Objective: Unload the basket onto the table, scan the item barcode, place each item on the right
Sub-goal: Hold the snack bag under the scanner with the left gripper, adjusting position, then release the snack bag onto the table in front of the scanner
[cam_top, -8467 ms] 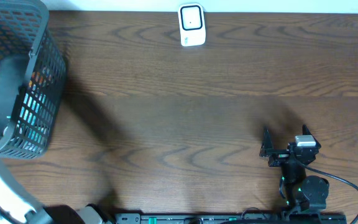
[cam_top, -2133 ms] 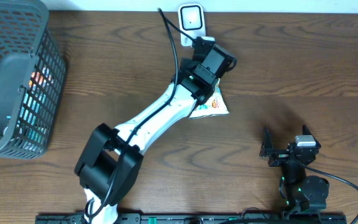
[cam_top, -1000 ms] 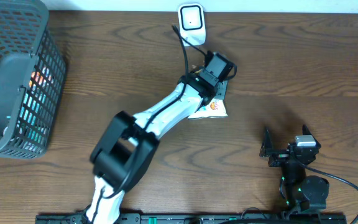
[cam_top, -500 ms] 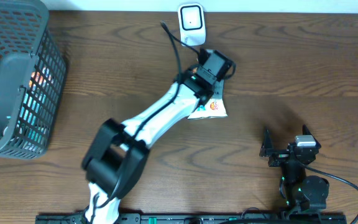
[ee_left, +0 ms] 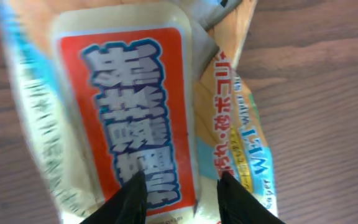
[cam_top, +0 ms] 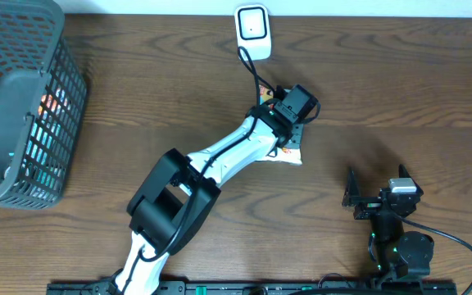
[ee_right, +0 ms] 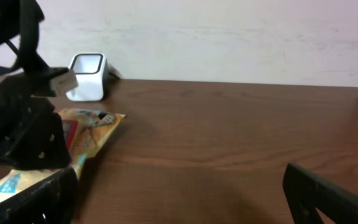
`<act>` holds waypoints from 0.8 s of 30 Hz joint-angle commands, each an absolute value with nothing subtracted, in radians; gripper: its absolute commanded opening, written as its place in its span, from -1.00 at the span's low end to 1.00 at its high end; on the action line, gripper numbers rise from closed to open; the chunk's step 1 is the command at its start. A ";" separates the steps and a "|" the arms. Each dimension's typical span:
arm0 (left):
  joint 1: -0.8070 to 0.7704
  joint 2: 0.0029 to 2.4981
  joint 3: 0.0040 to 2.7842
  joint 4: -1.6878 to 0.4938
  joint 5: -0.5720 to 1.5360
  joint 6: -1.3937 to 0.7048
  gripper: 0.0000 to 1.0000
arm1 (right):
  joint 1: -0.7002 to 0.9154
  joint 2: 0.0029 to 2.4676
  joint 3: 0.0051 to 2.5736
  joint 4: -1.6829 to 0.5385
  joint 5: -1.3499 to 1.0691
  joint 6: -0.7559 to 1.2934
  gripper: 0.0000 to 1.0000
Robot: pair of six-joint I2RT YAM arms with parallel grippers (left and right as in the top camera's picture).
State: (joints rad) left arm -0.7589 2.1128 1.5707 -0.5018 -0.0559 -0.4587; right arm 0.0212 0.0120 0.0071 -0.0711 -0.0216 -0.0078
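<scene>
The snack packet lies directly under the left end effector, on the counter. Its red-labelled front faces up into the wrist camera. The two fingertips stand part way apart over the label, but I cannot tell whether they actually pinch the wrapper. The scanner stands beyond this end effector, near but not touching the packet. No barcode shows on the visible face (it is probably on the underside). I judge the fetching done and the scan itself not yet made: the packet has to be turned and its code presented to the scanner window. The right end effector rests off to the side, fingers spread wide and empty.
</scene>
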 commanded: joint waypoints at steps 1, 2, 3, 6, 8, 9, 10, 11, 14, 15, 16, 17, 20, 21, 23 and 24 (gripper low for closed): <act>-0.737 2.037 1.581 -0.488 -0.189 -0.438 -0.06 | 0.019 0.006 0.006 -0.077 -0.014 0.002 0.99; -0.733 2.024 1.581 -0.470 -0.214 -0.438 0.00 | 0.019 0.006 0.006 -0.077 -0.014 0.002 0.98; -0.729 2.015 1.581 -0.449 -0.229 -0.438 0.01 | 0.019 0.006 0.006 -0.077 -0.014 0.002 0.99; -0.724 2.014 1.580 -0.381 -0.220 -0.442 0.02 | 0.019 0.006 0.006 -0.077 -0.014 0.002 0.99; -0.725 2.023 1.576 -0.352 -0.218 -0.450 0.02 | 0.019 0.006 0.006 -0.077 -0.014 0.002 0.98; -0.726 2.030 1.574 -0.338 -0.218 -0.450 0.02 | 0.019 0.006 0.006 -0.077 -0.014 0.002 0.99; -0.727 2.039 1.574 -0.328 -0.218 -0.451 0.02 | 0.019 0.006 0.006 -0.077 -0.014 0.002 0.99; -0.728 2.049 1.574 -0.321 -0.218 -0.455 0.02 | 0.019 0.006 0.006 -0.077 -0.014 0.002 0.99; -0.728 2.086 1.574 -0.307 -0.218 -0.488 0.02 | 0.019 0.006 0.006 -0.077 -0.014 0.002 0.99; -0.728 2.101 1.574 -0.304 -0.217 -0.501 0.02 | 0.019 0.006 0.006 -0.076 -0.014 0.002 0.99; -0.728 2.117 1.574 -0.302 -0.217 -0.504 0.02 | 0.019 0.006 0.006 -0.077 -0.014 0.002 0.99; -0.729 2.136 1.574 -0.297 -0.217 -0.504 0.02 | 0.019 0.006 0.006 -0.077 -0.014 0.002 0.99; -0.730 2.178 1.574 -0.289 -0.213 -0.502 0.03 | 0.019 0.006 0.006 -0.077 -0.014 0.002 0.98; -0.730 2.187 1.574 -0.286 -0.210 -0.502 0.03 | 0.019 0.006 0.006 -0.077 -0.014 0.002 0.99; -0.730 2.199 1.574 -0.281 -0.210 -0.495 0.03 | 0.019 0.006 0.006 -0.076 -0.014 0.002 0.98; -0.730 2.201 1.574 -0.276 -0.211 -0.478 0.04 | 0.019 0.006 0.006 -0.077 -0.014 0.002 0.98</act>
